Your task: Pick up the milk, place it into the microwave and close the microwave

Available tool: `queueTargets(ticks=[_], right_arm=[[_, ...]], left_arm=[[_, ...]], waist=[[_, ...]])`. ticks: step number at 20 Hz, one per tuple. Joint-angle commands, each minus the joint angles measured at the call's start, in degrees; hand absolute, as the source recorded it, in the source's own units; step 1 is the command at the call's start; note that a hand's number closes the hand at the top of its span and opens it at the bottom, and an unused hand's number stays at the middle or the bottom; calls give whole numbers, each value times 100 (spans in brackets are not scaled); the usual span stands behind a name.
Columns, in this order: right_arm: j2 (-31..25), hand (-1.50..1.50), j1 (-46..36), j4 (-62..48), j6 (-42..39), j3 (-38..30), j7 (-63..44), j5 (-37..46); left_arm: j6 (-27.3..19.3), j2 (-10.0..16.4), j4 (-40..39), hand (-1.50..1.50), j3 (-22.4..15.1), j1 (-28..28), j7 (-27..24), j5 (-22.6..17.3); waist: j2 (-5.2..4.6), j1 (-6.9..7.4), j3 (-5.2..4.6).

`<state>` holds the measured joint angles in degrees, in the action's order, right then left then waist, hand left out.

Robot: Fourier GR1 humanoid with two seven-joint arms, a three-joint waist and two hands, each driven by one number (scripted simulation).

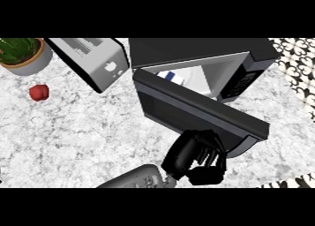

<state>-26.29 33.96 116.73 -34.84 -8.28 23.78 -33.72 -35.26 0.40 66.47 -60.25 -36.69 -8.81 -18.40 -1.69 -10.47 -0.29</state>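
The microwave [185,48] sits in the upper right of the frame, dark grey, with its control panel on the right side. Its door [192,110] stands partly open, slanting from the upper middle of the frame down toward the right, so a wedge of the pale inside shows above it. The milk [174,77] is in that cavity. Only a small white and blue piece of it shows over the door's top edge, toward the left of the opening, and the rest is hidden behind the door.

In the upper left corner a grey pot [31,64] holds a green plant [13,46].

The left hand [199,154] comes up from the lower middle of the frame on its grey forearm. It lies against the outer face of the door, near the door's lower right end. It holds nothing that can be seen. Its separate black fingers show, half-curled and partly spread.

A silver toaster [94,62] lies just left of the microwave. A small red fruit [39,92] rests alone on the speckled white counter [88,132], below the pot.
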Motion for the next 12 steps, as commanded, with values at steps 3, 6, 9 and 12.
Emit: queueTargets(ticks=[3, 6, 9, 12], right_arm=[[-96, -150, 91, 312, 83, -25, -225, -298], [-186, -150, -52, 310, 89, -7, -315, -325], [-294, -150, 16, 384, 46, -110, -370, -527], [-340, -150, -24, 386, 71, -151, -415, -547]], left_arm=[[-399, -38, -435, 150, 365, -737, -86, -550], [-452, -39, -641, 150, 412, -1027, -197, -767], [-394, -39, -901, 150, 575, -1239, -253, -1088], [-432, -39, -1101, 150, 736, -1421, -376, -1350]], waist=[[-43, -176, -2], [-99, -214, 3], [-119, -300, 4], [-157, -372, 6]])
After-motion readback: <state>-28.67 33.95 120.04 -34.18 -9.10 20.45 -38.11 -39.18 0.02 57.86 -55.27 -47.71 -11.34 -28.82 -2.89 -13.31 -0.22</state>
